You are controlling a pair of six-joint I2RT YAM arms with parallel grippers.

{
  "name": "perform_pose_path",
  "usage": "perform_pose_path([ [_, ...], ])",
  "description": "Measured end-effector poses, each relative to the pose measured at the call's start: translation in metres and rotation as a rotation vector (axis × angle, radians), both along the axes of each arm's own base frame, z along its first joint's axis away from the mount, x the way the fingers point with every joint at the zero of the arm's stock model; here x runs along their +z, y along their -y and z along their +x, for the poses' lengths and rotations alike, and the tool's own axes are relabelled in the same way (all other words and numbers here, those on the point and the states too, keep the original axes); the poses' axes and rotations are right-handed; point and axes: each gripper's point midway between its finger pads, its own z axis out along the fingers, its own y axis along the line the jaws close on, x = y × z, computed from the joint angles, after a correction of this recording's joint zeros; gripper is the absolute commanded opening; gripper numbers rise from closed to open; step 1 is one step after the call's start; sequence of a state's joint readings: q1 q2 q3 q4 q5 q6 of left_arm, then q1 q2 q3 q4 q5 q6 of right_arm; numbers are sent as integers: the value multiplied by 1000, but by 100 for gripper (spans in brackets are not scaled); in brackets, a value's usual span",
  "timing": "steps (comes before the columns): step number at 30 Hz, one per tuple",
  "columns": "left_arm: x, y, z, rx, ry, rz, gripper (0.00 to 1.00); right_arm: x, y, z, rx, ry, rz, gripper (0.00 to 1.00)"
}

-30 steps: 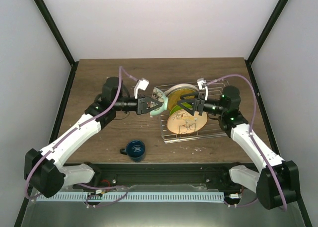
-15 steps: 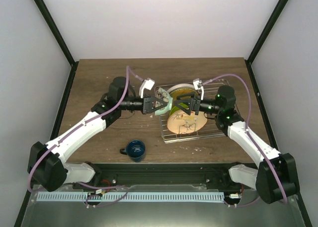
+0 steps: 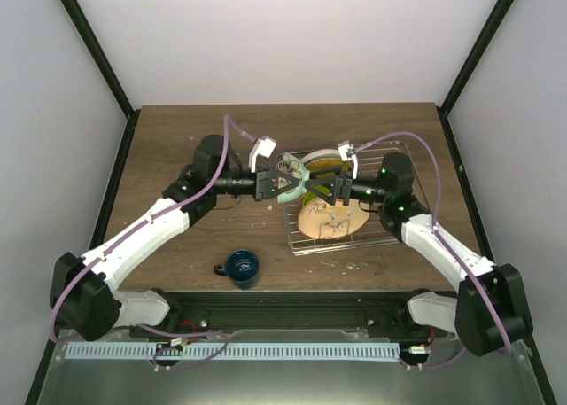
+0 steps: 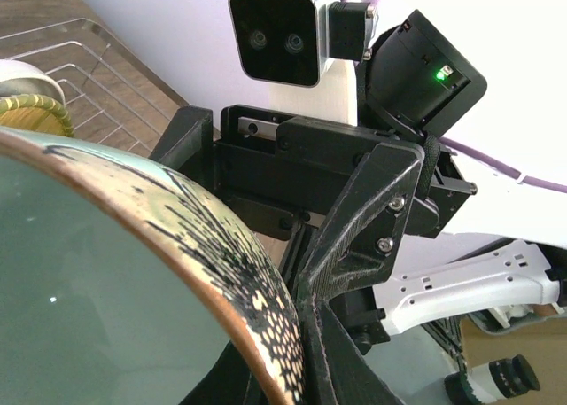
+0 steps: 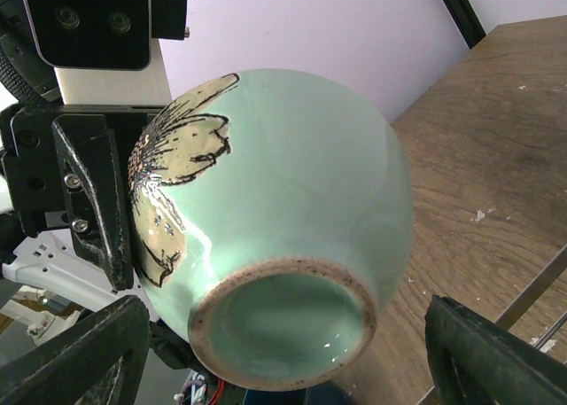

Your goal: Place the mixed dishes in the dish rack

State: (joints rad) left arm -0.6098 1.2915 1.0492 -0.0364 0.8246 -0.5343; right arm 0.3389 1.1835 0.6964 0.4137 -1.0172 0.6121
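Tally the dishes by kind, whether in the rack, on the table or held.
plates: 4
bowl: 1
mug: 1
Total: 6

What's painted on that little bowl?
Pale mint bowl with a cream, black-outlined flower; clearest in the right wrist view.

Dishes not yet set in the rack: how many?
2. The mint bowl is gripped by the left gripper at the left edge of the rack; the dark blue mug stands on the table near the front.
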Motion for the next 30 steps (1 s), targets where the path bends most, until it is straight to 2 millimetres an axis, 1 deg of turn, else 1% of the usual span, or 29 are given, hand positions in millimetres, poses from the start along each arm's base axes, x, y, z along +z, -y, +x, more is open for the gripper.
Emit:
perform_pose_path([
  [5,2,1,1,0,-5,-8,0,0,-4,0,11,1,8,85],
  [7,3,2,1,-4,-2,-13,0,0,-6,0,15,3,10,83],
  [11,4,4,2,-7,1,-20,0,2,-7,-1,20,10,16,82],
  [19,5,5,3,-10,-3,-28,0,4,-8,0,19,17,24,71],
  [27,5,5,8,-2,-6,-29,0,5,-7,4,-2,21,25,65],
  [30,6,5,8,-6,-4,-34,0,5,-6,5,-5,26,27,64],
])
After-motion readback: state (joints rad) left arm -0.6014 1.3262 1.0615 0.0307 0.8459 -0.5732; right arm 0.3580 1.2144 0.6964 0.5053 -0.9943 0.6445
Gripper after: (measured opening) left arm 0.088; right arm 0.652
